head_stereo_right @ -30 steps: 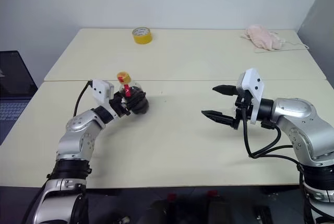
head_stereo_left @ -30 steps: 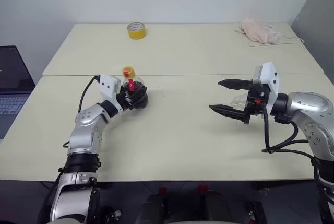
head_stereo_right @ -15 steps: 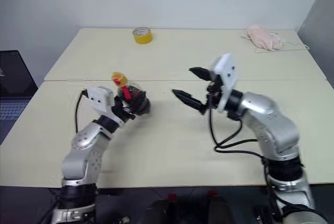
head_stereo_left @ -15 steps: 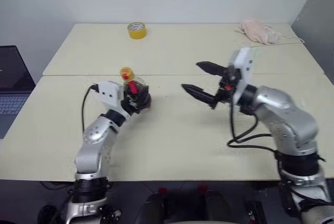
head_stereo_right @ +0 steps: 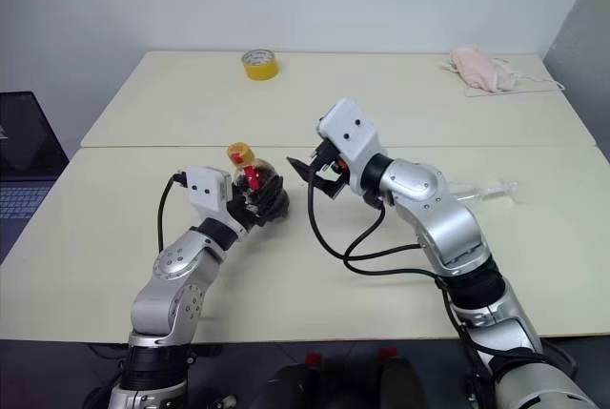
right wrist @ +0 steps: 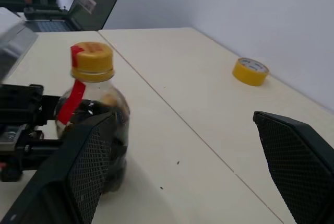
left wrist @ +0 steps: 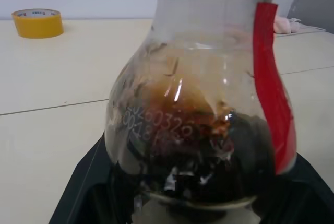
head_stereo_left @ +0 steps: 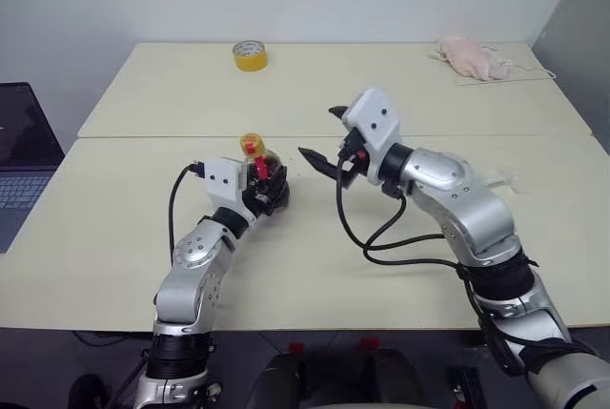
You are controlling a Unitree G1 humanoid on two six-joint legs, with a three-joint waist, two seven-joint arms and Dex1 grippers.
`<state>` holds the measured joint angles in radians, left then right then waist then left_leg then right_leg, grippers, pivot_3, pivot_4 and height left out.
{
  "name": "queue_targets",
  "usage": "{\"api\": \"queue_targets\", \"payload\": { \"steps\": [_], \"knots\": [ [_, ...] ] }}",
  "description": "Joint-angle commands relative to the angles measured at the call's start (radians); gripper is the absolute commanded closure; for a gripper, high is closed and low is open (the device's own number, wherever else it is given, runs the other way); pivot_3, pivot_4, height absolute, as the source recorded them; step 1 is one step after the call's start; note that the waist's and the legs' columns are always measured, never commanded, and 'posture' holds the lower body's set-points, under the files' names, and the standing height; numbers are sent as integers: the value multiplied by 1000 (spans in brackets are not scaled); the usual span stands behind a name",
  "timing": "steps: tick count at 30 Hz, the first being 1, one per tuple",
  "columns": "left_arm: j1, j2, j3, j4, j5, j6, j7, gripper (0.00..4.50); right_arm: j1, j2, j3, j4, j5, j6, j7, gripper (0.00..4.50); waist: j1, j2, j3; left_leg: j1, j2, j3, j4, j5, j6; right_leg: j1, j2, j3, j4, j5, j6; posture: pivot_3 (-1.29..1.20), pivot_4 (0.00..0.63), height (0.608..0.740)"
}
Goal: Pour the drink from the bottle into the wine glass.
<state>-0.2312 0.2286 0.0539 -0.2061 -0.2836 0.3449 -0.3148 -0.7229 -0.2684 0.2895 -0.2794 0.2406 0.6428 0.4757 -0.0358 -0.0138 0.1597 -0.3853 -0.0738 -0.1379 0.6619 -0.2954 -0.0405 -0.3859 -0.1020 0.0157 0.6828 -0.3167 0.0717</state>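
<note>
Presently my left pincer (head_stereo_left: 270,190) is closed around the rounded lower body of the bottle (head_stereo_left: 262,173), holding it upright near the seam where the two worktop (head_stereo_left: 315,276) sections meet. The yellow-orange cap (head_stereo_left: 251,143) sits on top, and the red label strip (left wrist: 271,88) runs down one side of the clear wall. In the left wrist view the drink (left wrist: 209,156) fills the lower part of the bottle, dark brown, with the upper part clear; the black fingers (left wrist: 83,192) flank the base on both sides.

My right pincer (head_stereo_left: 327,137) stands with its jaws spread wide and holds nothing. It hangs above the worktop just to the right of the bottle, pointing toward it and not touching it. In the right wrist view the two ribbed fingers (right wrist: 88,161) are far apart, with the bottle (right wrist: 94,125) just beside one of them.

A clear object (head_stereo_left: 496,180) lies on the worktop to the right, behind my right forearm. It may be the wine glass, but I cannot tell its shape or whether it stands or lies.

Other items noted: a yellow tape roll (head_stereo_left: 250,54) on the far section of the worktop, towards the left; a pale pink cloth (head_stereo_left: 472,56) at the far right corner; an open laptop (head_stereo_left: 21,156) off the left edge.
</note>
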Motion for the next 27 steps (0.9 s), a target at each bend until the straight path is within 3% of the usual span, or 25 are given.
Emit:
{"api": "queue_targets", "payload": {
  "steps": [1, 27],
  "knots": [
    [-13, -14, -23, -52, 11, -7, 11, 1872, -37, 51, -20, -48, 44, 4, 14, 0, -1, 0, 0, 0, 0, 0, 0, 0, 0, 0, 0, 0, 0, 0, 0, 0, 150, 740],
    [-14, -31, -89, -70, 27, -31, -9, 1872, -116, 173, 45, 99, -58, 79, -8, 0, -12, 0, 0, 0, 0, 0, 0, 0, 0, -1, 0, 0, 0, 0, 0, 0, 150, 740]
  ]
}}
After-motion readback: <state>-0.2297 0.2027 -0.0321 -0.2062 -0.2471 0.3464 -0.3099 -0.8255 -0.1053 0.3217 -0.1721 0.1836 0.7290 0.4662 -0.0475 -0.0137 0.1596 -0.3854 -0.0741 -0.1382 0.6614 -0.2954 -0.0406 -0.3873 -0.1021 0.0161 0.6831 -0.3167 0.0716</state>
